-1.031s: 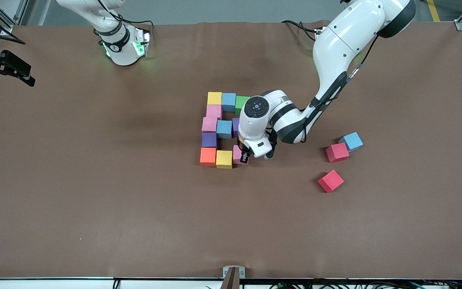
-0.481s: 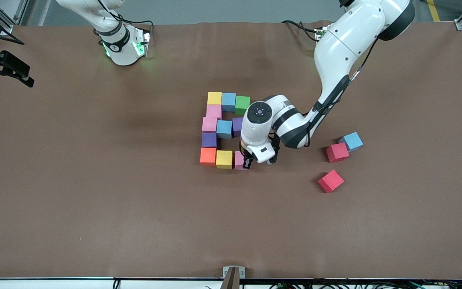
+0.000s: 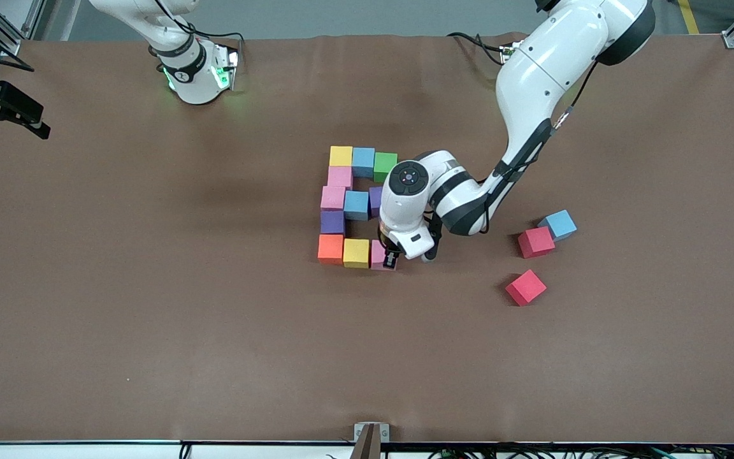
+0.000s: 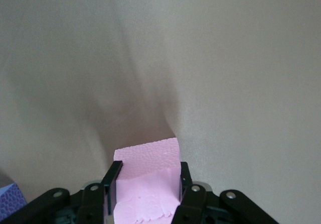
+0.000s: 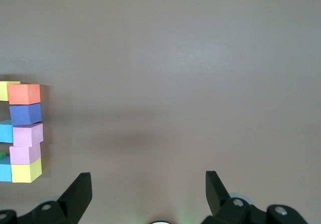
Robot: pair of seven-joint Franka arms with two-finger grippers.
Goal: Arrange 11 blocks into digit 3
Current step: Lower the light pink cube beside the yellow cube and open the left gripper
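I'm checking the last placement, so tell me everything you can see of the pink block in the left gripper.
The pink block is a small matte foam cube with a grainy surface. The left gripper is shut on it, a dark finger on each of two facing sides. It sits low at the table, beside the yellow block, ending the figure's bar nearest the front camera. Whether it touches either is hidden.

left tool (image 3: pixel 392 260) grips pink block (image 3: pixel 378 254); beside yellow block (image 3: pixel 356 253)
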